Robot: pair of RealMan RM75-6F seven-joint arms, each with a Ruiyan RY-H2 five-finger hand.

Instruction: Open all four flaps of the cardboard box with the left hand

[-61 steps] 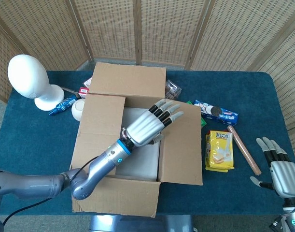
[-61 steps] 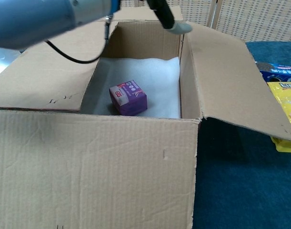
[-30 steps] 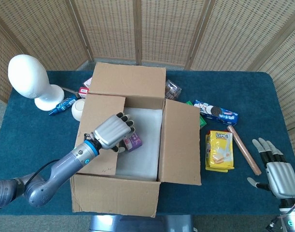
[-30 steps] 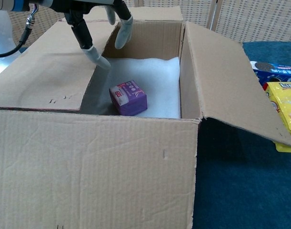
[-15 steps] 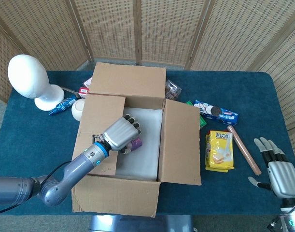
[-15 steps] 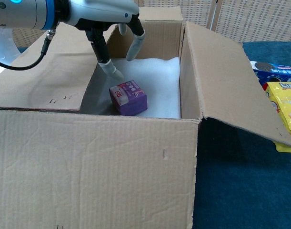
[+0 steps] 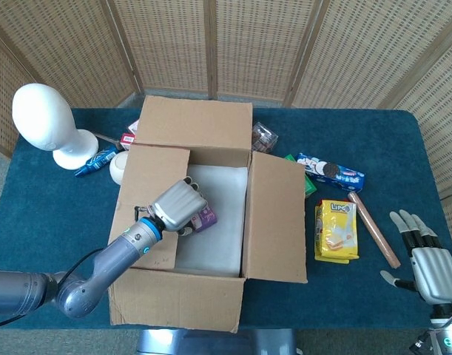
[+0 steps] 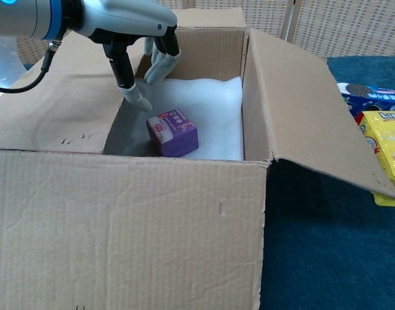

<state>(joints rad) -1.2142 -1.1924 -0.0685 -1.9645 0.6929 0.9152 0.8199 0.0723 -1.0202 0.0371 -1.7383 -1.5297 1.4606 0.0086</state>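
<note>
Box (image 7: 211, 133) sits mid-table (image 7: 55, 214), top partly open, white foam lining inside. Far flap (image 7: 196, 122) at 12 o'clock folded back and out. Right flap (image 7: 274, 218) at 3 o'clock lies out, tilted down toward the snacks. Near flap (image 8: 126, 226) at 6 o'clock is folded out and down, fills the lower chest view. Left flap (image 7: 148, 203) at 9 o'clock lies roughly level, in over the left part of the opening.

Left hand (image 7: 177, 205) is over the inner edge of the left flap, fingers curled down into the box opening. Chest view: fingertips (image 8: 138, 99) hang just beside the flap edge, above the foam; contact with the flap cannot be told. It holds nothing, fingers bent but apart. Purple carton (image 8: 173, 132) on the foam, just below and right of the fingertips, not touching them.

Right hand (image 7: 427, 262) at 4 o'clock near the table's right edge, fingers straight and spread, nothing in it.

Rest: white mannequin head (image 7: 48, 122) at 10 o'clock. Blue wrapper (image 7: 98, 159) and white cup (image 7: 119, 167) between head and box. Cookie pack (image 7: 331, 170) at 2 o'clock, yellow snack bag (image 7: 336, 229) at 3 o'clock beside the right flap, brown stick (image 7: 373, 229) just right of the bag. Wicker screen (image 7: 233, 44) behind.
</note>
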